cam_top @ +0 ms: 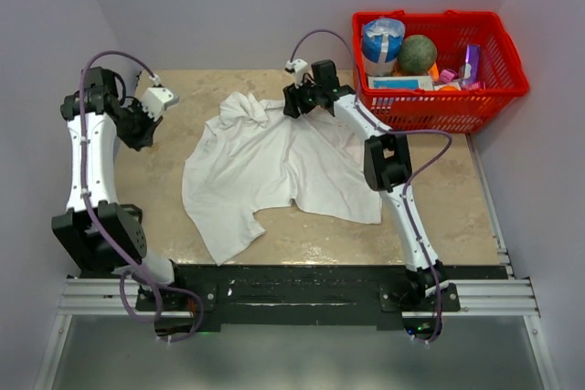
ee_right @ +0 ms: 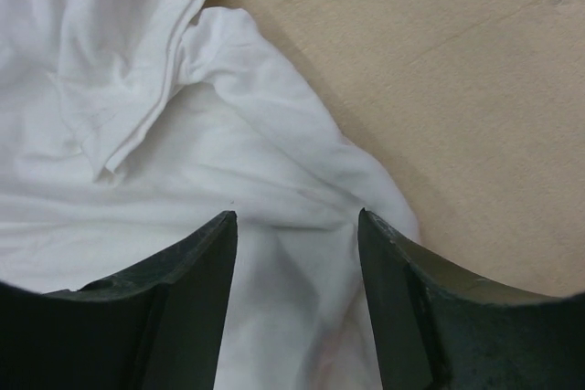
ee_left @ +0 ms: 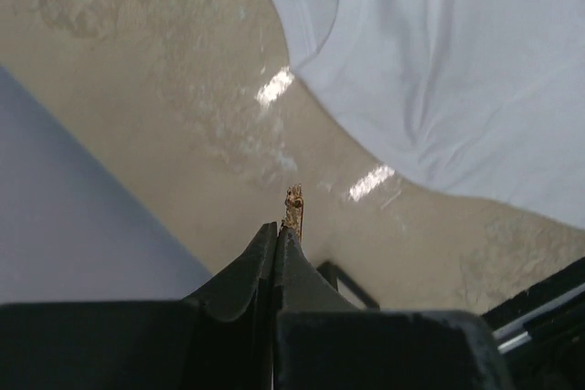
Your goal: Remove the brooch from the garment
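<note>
The brooch (ee_left: 293, 205) mostly hidden, the garment (ee_left: 457, 61) cropped

In the left wrist view only a gold sliver pokes out of the pinched left gripper (ee_left: 278, 230), its shape unreadable; from above it is too small to find. The cloth runs off the top and right edges there, and off the left edge in the right wrist view.
</note>
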You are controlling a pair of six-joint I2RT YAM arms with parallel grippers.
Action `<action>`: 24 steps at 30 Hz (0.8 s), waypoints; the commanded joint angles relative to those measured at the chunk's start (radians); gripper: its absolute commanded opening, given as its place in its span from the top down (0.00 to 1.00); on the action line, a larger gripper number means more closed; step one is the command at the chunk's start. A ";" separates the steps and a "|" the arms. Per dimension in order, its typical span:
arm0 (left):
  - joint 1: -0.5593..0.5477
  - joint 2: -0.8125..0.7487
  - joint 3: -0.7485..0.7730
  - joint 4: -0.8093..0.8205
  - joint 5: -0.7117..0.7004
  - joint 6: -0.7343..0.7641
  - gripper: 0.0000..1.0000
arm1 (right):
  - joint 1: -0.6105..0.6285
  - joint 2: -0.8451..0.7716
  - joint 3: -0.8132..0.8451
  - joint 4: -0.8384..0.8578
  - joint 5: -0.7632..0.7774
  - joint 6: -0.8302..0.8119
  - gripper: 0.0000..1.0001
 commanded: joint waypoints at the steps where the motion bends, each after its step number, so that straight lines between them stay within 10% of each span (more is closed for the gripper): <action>1: 0.022 -0.142 -0.059 -0.168 -0.265 0.148 1.00 | 0.000 -0.112 -0.042 0.020 -0.075 0.062 0.37; 15: 0.019 -0.524 -0.591 0.080 -0.926 -0.311 1.00 | -0.005 -0.328 -0.234 -0.015 -0.172 0.066 0.16; 24: 0.020 -0.781 -0.924 0.463 -1.121 -0.271 1.00 | 0.016 -0.370 -0.197 -0.212 -0.129 0.002 0.15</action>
